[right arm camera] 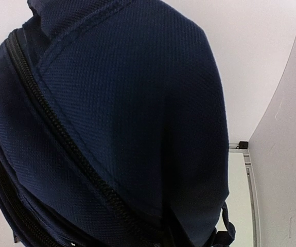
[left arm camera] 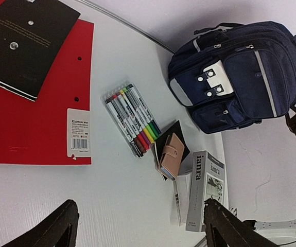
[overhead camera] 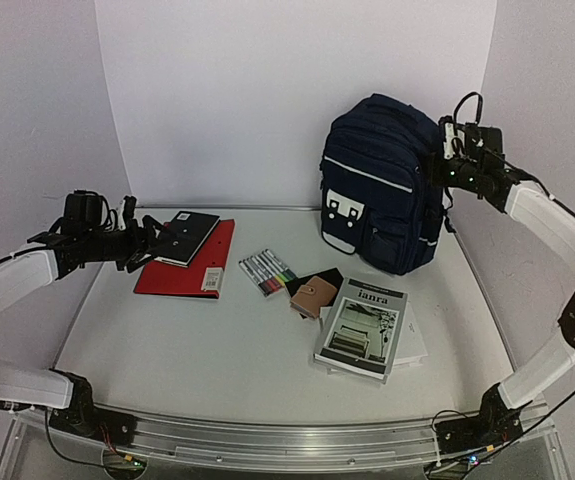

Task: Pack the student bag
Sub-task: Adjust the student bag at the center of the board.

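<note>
Soft navy-blue fabric backpack (right arm camera: 137,128) fills my right wrist view, upright at the worktop's (overhead camera: 217,350) far right. It looks floppy; I'd grip its top. My right fingers (overhead camera: 445,152) reach there, opening unclear. My left fingers (left arm camera: 55,231) gape, empty.

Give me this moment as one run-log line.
student bag: upright, back right | left gripper: open, near black notebook | right gripper: against bag top, fingers hidden | markers, book: unpacked

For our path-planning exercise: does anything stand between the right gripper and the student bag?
Nothing visible does. The right gripper sits at the upper side of the student bag, whose navy fabric fills the wrist view.
</note>
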